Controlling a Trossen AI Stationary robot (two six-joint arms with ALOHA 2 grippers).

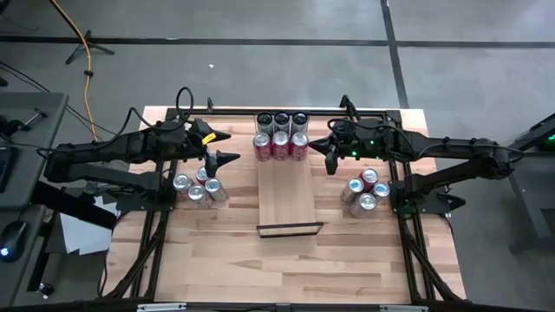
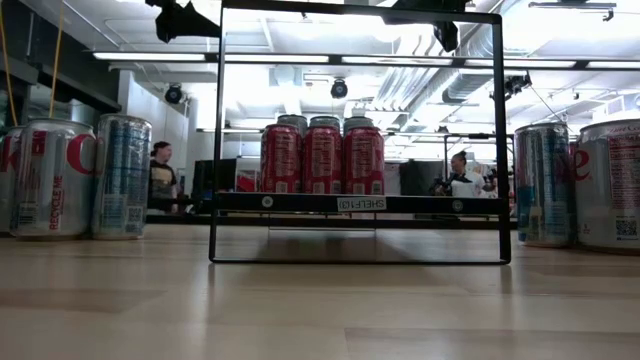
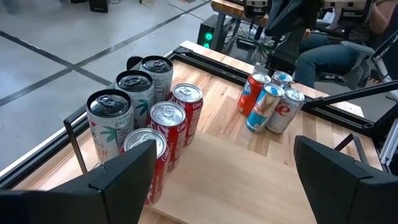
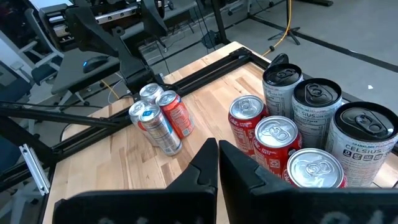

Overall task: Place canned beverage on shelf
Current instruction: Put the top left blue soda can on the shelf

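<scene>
Colours here: the long pale smooth wood shelf (image 1: 290, 198) has a thin black lip, and it sits on a striped butcher-block desk (image 1: 217, 251) in mixed tan and honey strips. At the shelf's far end, three red-and-white cans (image 1: 280, 146) stand in front of three white cans with dark tops (image 1: 281, 122). Both pincers are matte black.

The striped butcher-block tabletop (image 1: 217, 251) sits inside a black metal frame (image 1: 277, 110) on a grey concrete floor (image 1: 260, 22). An orange cable (image 1: 86, 52) snakes across that floor beyond the far left corner. At the left edge stand a grey desk (image 1: 26, 121) and a computer mouse (image 1: 9, 234). Across the room, two people show: one (image 2: 160, 175) standing at left, another (image 2: 460, 175) at right.
</scene>
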